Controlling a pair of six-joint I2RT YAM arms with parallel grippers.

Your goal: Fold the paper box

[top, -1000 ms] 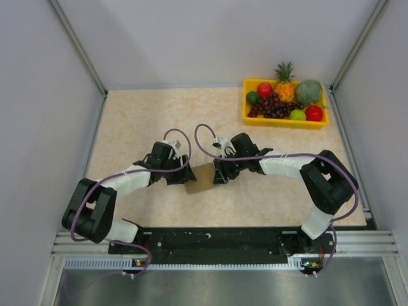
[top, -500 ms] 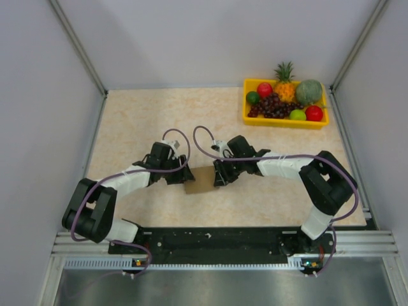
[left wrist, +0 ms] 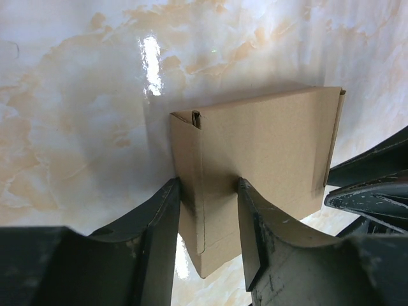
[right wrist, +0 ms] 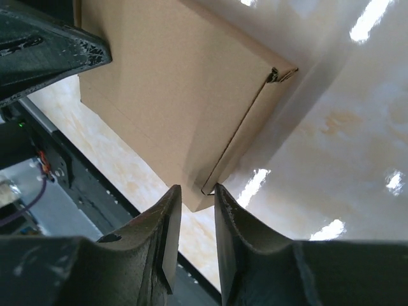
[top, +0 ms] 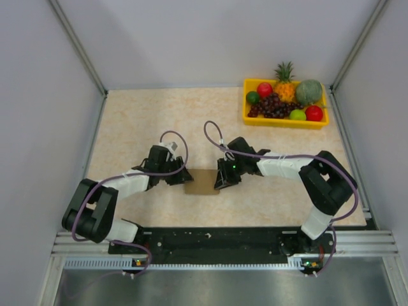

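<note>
Left arm: the left gripper [top: 181,179] is recorded at the 9 o'clock end of the paper box [top: 203,182], low over the marbled table [top: 134,115]. In the left wrist view its two fingers are seen closing across the narrow end wall of the box, one against the outer edge and one over the broad top face; the hand is judged to be still closing on the box.

Centre: the paper box is located just to the 6 o'clock side of the table's middle, between the two grippers. It is seen as a shallow brown cardboard form lying on its broad face, with end walls folded up and one corner seam slightly gaping.

Right arm: the right gripper [top: 222,180] is placed at the box's 3 o'clock end. In the right wrist view a corner of the box is pinched between narrowly set fingers; a grasp is recorded here.

Far right: a yellow tray [top: 284,122] of fruit is noted at the table's 1 o'clock corner, well apart from the box.
</note>
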